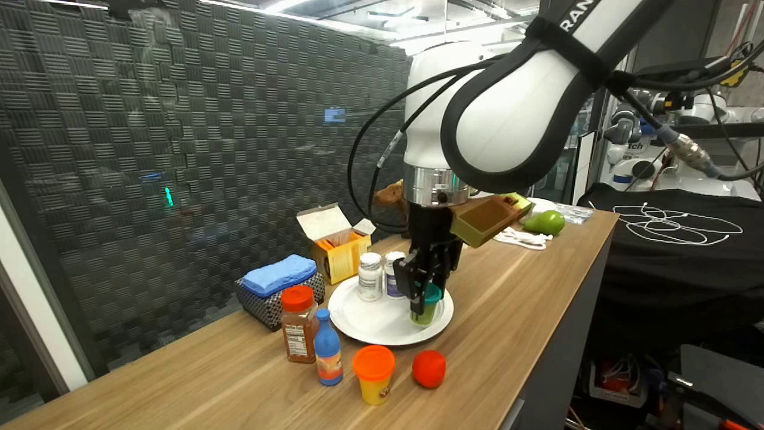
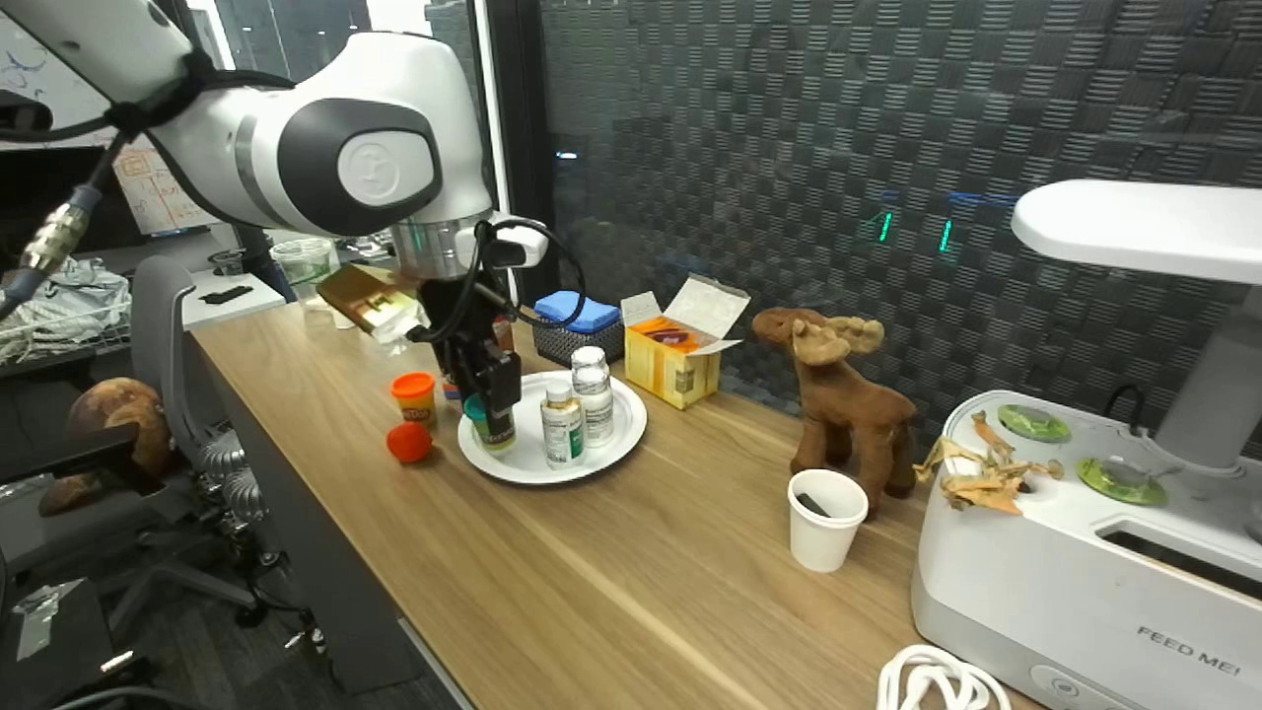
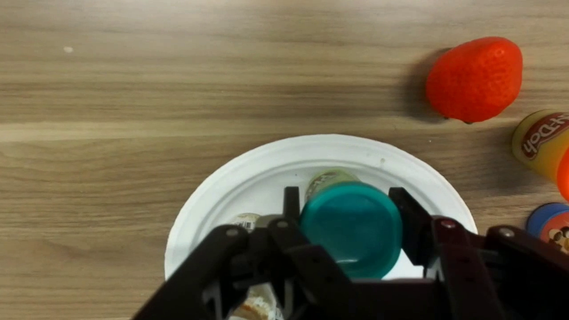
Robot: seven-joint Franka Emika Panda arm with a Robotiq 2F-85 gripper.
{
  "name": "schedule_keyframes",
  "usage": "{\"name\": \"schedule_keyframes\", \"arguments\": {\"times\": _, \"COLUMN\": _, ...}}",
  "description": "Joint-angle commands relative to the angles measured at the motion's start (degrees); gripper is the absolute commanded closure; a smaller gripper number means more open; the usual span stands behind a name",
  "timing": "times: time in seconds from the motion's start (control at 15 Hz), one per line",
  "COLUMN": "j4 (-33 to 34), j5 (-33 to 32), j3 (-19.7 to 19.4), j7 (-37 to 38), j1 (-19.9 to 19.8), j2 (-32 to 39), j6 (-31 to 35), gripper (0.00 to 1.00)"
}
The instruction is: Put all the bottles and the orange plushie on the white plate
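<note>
Above the white plate, the gripper's half-spread fingers clasp a teal-lidded Play-Doh tub, nearly upright, its plate contact unclear.

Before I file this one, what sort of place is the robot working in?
Most likely a robotics lab, possibly part of an office. The exterior views show more robot hardware in the background, a whiteboard with handwriting and a grey office chair.

Ceiling strips glare in an exterior view; glints fleck the dark wall; in the wrist view the tabletop shines, the toy strawberry casts a soft shadow, the gripper looks blurred
</note>
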Motion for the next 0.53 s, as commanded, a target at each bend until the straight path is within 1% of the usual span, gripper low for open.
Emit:
{"name": "schedule_keyframes", "arguments": {"times": 0.0, "j4": 1.3, "j5": 1.1, "j3": -0.5, "j7": -0.6, "j1": 0.4, "j2": 1.4, "j6": 1.4, "gripper": 0.72}}
{"name": "schedule_keyframes", "arguments": {"times": 0.47, "j4": 1.8, "j5": 1.3, "j3": -0.7, "j7": -0.7, "j1": 0.5, "j2": 2.8, "j6": 2.2, "gripper": 0.72}}
